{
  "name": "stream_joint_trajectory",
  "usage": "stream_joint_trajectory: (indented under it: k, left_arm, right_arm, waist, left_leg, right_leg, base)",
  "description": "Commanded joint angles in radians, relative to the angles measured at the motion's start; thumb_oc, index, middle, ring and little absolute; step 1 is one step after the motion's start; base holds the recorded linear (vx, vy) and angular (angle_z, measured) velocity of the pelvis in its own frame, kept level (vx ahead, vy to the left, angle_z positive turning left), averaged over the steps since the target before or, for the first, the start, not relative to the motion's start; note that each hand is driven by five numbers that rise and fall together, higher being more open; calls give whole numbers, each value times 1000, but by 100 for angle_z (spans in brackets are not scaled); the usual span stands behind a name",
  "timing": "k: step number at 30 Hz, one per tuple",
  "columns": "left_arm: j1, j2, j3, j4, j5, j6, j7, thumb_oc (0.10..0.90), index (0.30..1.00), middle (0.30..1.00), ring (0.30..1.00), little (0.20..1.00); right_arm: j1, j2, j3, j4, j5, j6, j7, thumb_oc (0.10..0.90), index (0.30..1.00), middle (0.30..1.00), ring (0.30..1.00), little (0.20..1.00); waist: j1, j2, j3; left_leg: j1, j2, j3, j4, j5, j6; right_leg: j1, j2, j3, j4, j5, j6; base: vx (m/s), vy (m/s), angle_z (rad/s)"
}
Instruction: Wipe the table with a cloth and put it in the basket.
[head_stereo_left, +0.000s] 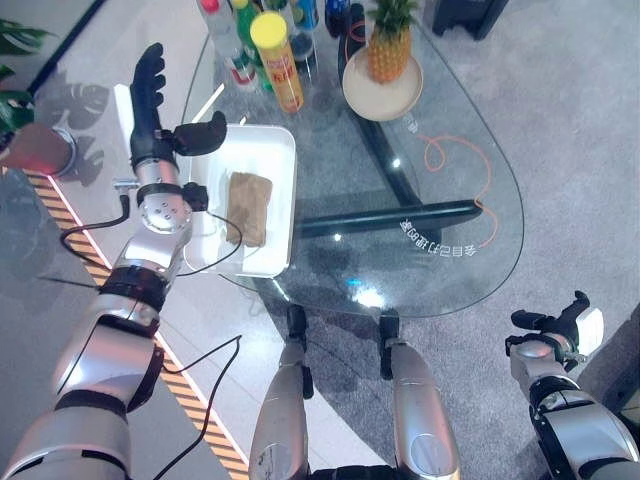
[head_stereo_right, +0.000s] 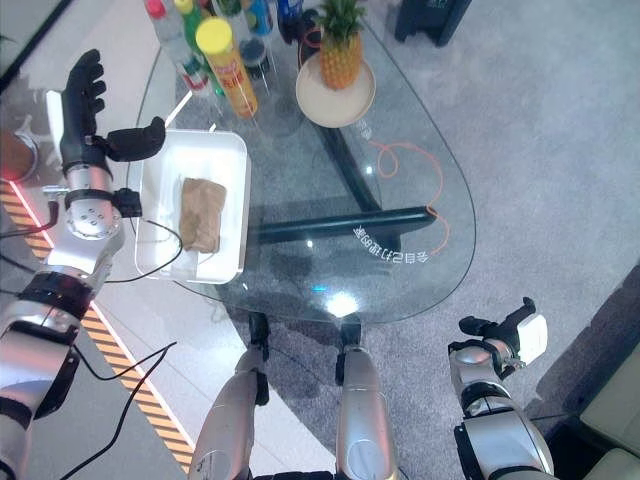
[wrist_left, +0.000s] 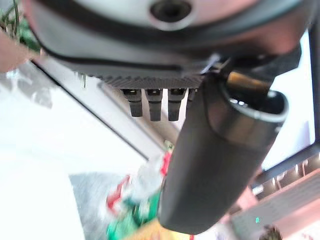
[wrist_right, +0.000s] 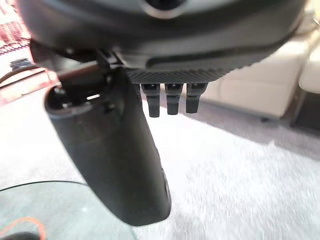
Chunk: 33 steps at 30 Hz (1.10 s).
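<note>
Cloth (head_stereo_left: 249, 207), brown and folded, lies in the white basket (head_stereo_left: 280, 150) on the glass surface (head_stereo_left: 440, 150) in the left eye view. Left hand (head_stereo_left: 160, 115) hovers beside the basket, fingers released. Right wrist view: right hand (wrist_right: 115, 145) has straight fingers, holding nothing.

- One glass table (head_stereo_left: 440, 190), rounded in outline, on a dark base.
- One white basket (head_stereo_left: 280, 160), rectangular, at the table's left edge.
- One brown cloth (head_stereo_left: 248, 205), folded, lying inside the basket.
- One pineapple (head_stereo_left: 389, 45), upright.
- One round cream plate (head_stereo_left: 385, 98), under the pineapple.
- One tall can with a yellow lid (head_stereo_left: 277, 60), at the table's far side.
- Several bottles (head_stereo_left: 228, 42) clustered beside the can; exact number cannot be told.
- One orange cord (head_stereo_left: 455, 160), seen through the glass.
- Two robot hands: left hand (head_stereo_left: 150, 105) and right hand (head_stereo_left: 552, 330), each with fingers extended.
</note>
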Motion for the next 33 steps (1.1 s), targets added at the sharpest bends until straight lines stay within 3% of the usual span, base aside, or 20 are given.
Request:
stream_joint_trajectory:
  k: [1, 4, 10, 11, 15, 17, 22, 23, 25, 33]
  left_arm:
    - [5, 113, 123, -41, 23, -86, 12, 800, 900, 900, 900, 900]
    - [113, 130, 193, -55, 7, -66, -18, 800, 900, 900, 900, 900]
    - [282, 113, 291, -26, -20, 0, -77, 800, 900, 900, 900, 900]
    - [357, 95, 330, -6, -37, 41, -122, 800, 900, 900, 900, 900]
    - [503, 36, 389, 50, -61, 95, -211, 800, 900, 900, 900, 900]
    - [595, -23, 414, 146, -131, 186, -334, 800, 900, 900, 900, 900]
    - [673, -91, 436, 301, -127, 171, -414, 800, 900, 900, 900, 900]
    - [692, -125, 439, 372, -110, 218, -458, 800, 900, 900, 900, 900]
    - [703, -146, 431, 426, -71, 245, -487, 800, 900, 900, 900, 900]
    - [752, -262, 357, 559, 83, 310, -547, 800, 900, 900, 900, 900]
  right_arm:
    - [106, -31, -20, 23, 52, -25, 95, 800, 900, 900, 900, 900]
    - [191, -32, -63, 40, 24, -33, 126, 800, 900, 900, 900, 900]
    - [272, -16, -101, 49, -42, -15, 124, 800, 900, 900, 900, 900]
    - [298, -9, -109, 52, -71, 11, 136, 800, 900, 900, 900, 900]
    - [346, 15, -111, 59, -138, 40, 159, 800, 900, 900, 900, 900]
    - [373, 44, -93, 55, -159, 40, 196, 800, 900, 900, 900, 900]
    - [384, 72, -84, 70, -179, 41, 247, 800, 900, 900, 900, 900]
    - [385, 88, -70, 81, -192, 49, 282, 800, 900, 900, 900, 900]
    - [386, 98, -57, 87, -214, 58, 312, 800, 900, 900, 900, 900]
    - [375, 142, 20, 117, -309, 115, 448, 800, 900, 900, 900, 900]
  waist:
    - [30, -50, -117]
    - [39, -52, -184]
    - [47, -52, -262]
    - [54, -52, -292]
    - [69, -51, -350]
    - [77, -50, -384]
    - [79, -48, -411]
    - [79, -46, -424]
    - [78, -46, -431]
    - [76, -46, -458]
  left_leg:
    - [84, -85, 46, -1, -144, 30]
    - [158, -86, 44, -55, -137, 27]
    - [228, -83, 48, -93, -138, 28]
    - [246, -82, 45, -98, -143, 29]
    - [279, -79, 43, -107, -153, 30]
    - [299, -76, 42, -107, -164, 32]
    - [319, -73, 47, -107, -174, 34]
    - [329, -71, 48, -107, -179, 36]
    - [336, -70, 48, -107, -183, 38]
    - [360, -69, 50, -107, -195, 44]
  right_leg:
    - [107, 30, 40, -250, 128, 8]
    - [196, 29, 35, -310, 136, 12]
    - [276, 30, 28, -355, 140, 19]
    - [300, 28, 23, -372, 142, 21]
    - [349, 22, 6, -410, 150, 28]
    - [380, 17, -3, -435, 154, 33]
    - [400, 14, -6, -442, 149, 34]
    - [410, 13, -5, -443, 144, 32]
    - [417, 14, -4, -441, 140, 31]
    - [439, 13, 3, -445, 132, 29]
  base:
    - [122, -35, 11]
    - [128, -26, 8]
    - [101, 18, 9]
    - [164, 26, 8]
    - [132, 18, 7]
    - [102, 27, 9]
    - [50, 27, -2]
    - [66, 32, 1]
    - [60, 26, 2]
    - [42, 17, -1]
